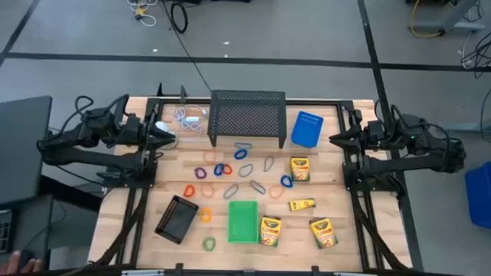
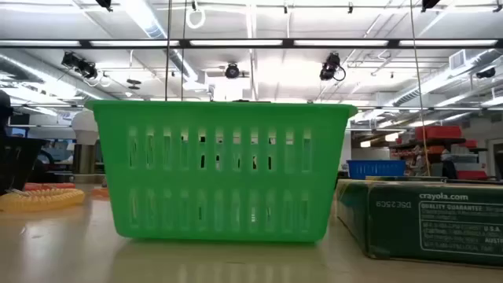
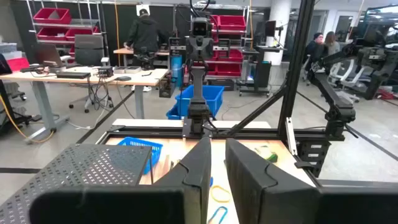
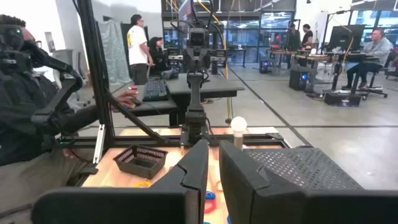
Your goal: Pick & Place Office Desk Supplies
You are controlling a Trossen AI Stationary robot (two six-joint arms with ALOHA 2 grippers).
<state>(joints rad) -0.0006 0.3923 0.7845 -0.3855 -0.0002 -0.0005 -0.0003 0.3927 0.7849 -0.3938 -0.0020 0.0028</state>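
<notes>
Low view only: green basket (image 2: 220, 169) slats.

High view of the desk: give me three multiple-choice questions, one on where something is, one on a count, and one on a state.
1. Where is the blue basket?
A. Inside the green basket
B. At the table's near edge
C. Beside the black mesh stand, on the right arm's side

2. How many yellow crayon boxes are on the table?
A. Two
B. Four
C. Seven

3. What state is the green basket in?
A. Upright, with nothing visible inside
B. Filled with crayon boxes
C. Turned upside down

Answers:
1 C: the high view shows it next to the stand at the far side.
2 B: one lies near the blue basket and three lie right of the green basket.
3 A: its inside looks plain green from above, and the low view shows its opening facing up.
</notes>
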